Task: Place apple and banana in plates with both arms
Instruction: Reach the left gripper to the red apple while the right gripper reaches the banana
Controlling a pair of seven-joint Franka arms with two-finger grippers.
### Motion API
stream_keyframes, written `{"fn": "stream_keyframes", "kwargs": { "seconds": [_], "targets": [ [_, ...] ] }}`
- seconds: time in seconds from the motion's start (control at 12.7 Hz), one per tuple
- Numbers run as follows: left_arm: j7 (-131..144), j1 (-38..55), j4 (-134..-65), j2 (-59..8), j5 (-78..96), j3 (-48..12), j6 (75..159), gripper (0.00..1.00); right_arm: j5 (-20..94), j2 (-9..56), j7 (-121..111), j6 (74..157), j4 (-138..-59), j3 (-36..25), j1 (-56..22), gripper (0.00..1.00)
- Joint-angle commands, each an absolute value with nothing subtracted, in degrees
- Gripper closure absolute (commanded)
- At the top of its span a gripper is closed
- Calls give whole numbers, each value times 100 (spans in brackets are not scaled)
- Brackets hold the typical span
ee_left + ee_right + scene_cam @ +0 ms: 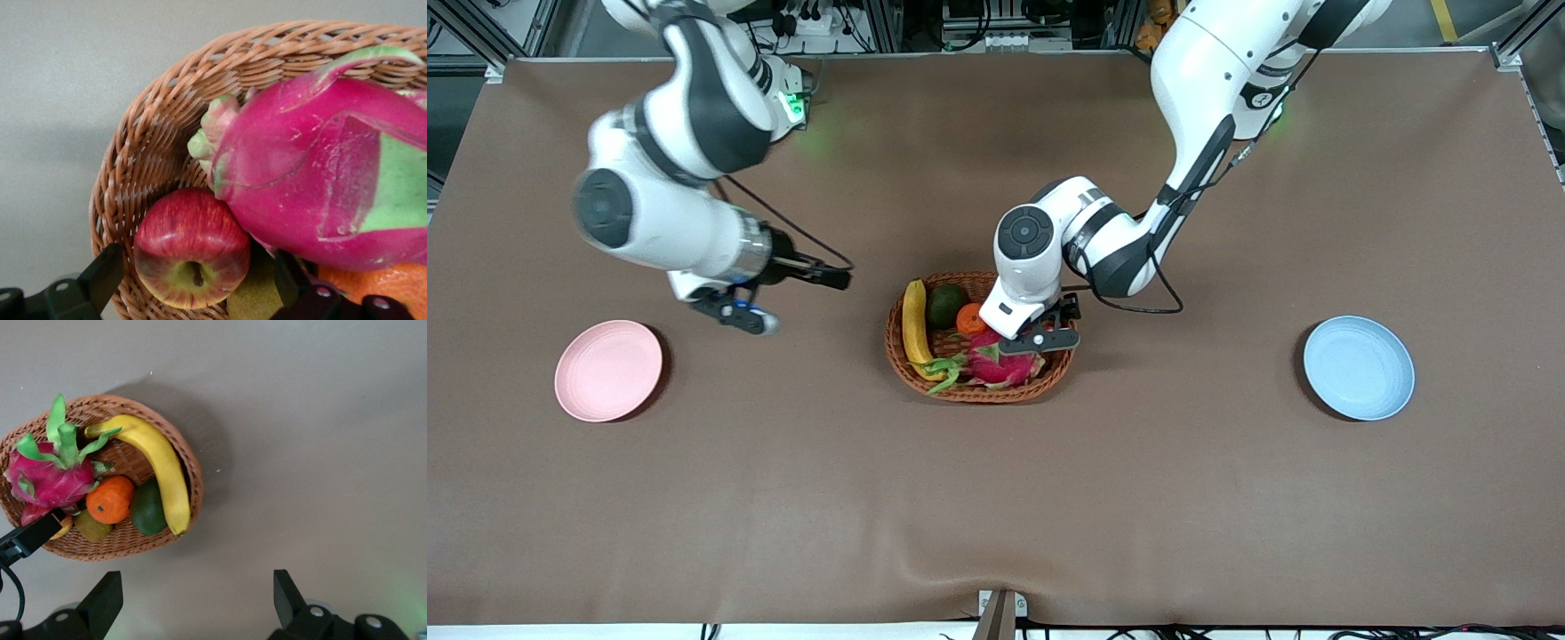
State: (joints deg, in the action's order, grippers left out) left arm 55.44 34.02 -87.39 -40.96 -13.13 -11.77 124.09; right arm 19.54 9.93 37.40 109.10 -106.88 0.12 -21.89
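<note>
Left wrist view — left claw (193, 283) spread around the apple (191, 247) in the basket (143, 153); right claw (738, 313) spread over bare table (996, 498).

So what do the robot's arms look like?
Both arms are white with dark grey joint bands and round grey caps. The left arm and right arm each trail thin black cables, show a green light near the base, and end in a black two-finger tool.
</note>
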Motion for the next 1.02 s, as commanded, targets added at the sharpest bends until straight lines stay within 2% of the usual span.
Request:
{"fn": "stream_keyframes", "kwargs": {
  "seconds": [0.0,0.24,0.47,0.55,0.71,0.79,0.86,0.94],
  "targets": [
    [5616,3480,-8613,-4245,-1494,-1125,12410,0,2092,1028,4034,11443,-11056,-26,-2539,0],
    [5599,3480,-8613,-4333,-1503,-1116,12454,0,2039,1458,4323,11899,-11057,-26,-2768,2],
    [5599,3480,-8613,-4412,-1521,-1116,12595,5,2013,1870,4386,12435,-11083,-35,-2944,15],
    [5599,3472,-8613,-4412,-1521,-1116,12595,17,2004,1959,4386,12506,-11092,-35,-3005,17],
    [5634,3472,-8613,-4403,-1521,-1116,12595,55,2004,2074,4386,12708,-11083,-35,-3006,21],
    [5669,3472,-8613,-4403,-1512,-1116,12595,81,2004,2170,4394,12839,-11083,-35,-3023,21],
    [5678,3472,-8613,-4395,-1512,-1116,12595,100,2004,2223,4455,12937,-11092,-35,-3076,21],
    [5686,3472,-8613,-4360,-1494,-1116,12586,100,2004,2241,4456,12946,-11118,-35,-3085,21]
  ]
}}
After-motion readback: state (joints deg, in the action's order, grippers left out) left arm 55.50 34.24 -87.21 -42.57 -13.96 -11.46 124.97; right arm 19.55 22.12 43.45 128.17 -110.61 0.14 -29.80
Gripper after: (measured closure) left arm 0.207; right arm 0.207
